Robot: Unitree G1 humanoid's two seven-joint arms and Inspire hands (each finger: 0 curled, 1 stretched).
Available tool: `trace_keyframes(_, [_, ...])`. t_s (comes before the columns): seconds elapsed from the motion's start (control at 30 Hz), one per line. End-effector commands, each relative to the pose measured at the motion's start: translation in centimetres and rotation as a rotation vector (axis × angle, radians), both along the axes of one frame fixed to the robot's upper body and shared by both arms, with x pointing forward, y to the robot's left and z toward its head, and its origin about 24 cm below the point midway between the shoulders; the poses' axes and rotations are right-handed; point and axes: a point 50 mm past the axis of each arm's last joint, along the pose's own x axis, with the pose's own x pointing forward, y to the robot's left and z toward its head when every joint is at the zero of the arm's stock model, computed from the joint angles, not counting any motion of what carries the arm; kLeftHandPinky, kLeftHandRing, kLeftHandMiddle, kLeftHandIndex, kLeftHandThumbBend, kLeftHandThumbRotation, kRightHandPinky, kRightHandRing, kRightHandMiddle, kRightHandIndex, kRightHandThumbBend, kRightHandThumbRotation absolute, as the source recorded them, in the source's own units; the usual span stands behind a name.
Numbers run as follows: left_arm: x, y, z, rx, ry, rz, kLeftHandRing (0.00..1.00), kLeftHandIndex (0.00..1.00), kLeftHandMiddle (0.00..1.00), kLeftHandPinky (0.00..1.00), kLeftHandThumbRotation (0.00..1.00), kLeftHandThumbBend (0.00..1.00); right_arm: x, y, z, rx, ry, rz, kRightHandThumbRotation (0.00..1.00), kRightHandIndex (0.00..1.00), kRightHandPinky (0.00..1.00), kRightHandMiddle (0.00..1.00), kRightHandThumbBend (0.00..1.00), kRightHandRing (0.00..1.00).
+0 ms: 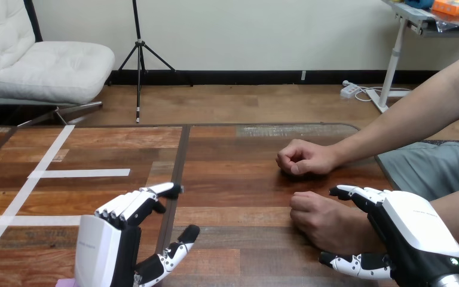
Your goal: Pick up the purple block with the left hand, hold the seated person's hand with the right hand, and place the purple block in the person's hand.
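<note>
Partway through: clasp not yet made; pick-up and hand-over outstanding.

Right hand (pixel 415 233), black with glossy white shell, lower right of frame: fingers and thumb open either side of person's lower hand (pixel 326 222), a closed fist resting on brown, plank-grained wooden table (pixel 233 179). Left hand (pixel 116 239), lower left: fingers bent, thumb apart, gripping nothing. Small matt purple block (pixel 64 283): sliver at bottom edge, just beside left hand, seemingly not yet lifted.
</note>
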Motion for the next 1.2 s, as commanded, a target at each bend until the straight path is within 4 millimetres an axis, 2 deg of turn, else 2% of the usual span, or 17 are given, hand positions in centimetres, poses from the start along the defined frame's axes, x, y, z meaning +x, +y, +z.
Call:
trace_keyframes(0.0, [4.62, -2.15, 3.1, -0.049, -0.112, -0.026, 0.69, 0.75, 0.74, 0.59, 0.4, 0.67, 1.67, 0.37, 2.43, -0.023, -0.119, 0.038, 0.29, 0.83, 0.93, 0.83, 0.71, 0.88])
trace_keyframes(0.53, [4.64, -2.21, 2.87, -0.026, -0.055, -0.004, 0.93, 0.96, 0.96, 0.92, 0.58, 0.74, 1.69, 0.43, 2.44, -0.02, -0.123, 0.039, 0.28, 0.83, 0.93, 0.83, 0.71, 0.88])
trace_keyframes(0.83, [4.63, -2.25, 2.78, -0.015, -0.038, 0.007, 0.99, 1.0, 1.0, 0.99, 0.7, 0.78, 1.66, 0.4, 2.4, -0.019, -0.125, 0.041, 0.28, 0.83, 0.93, 0.83, 0.7, 0.88])
trace_keyframes(1.17, [4.62, -2.25, 2.74, -0.008, -0.026, 0.012, 1.0, 1.0, 1.0, 1.0, 0.81, 0.81, 1.63, 0.41, 2.42, -0.022, -0.121, 0.041, 0.29, 0.84, 0.93, 0.83, 0.7, 0.88])
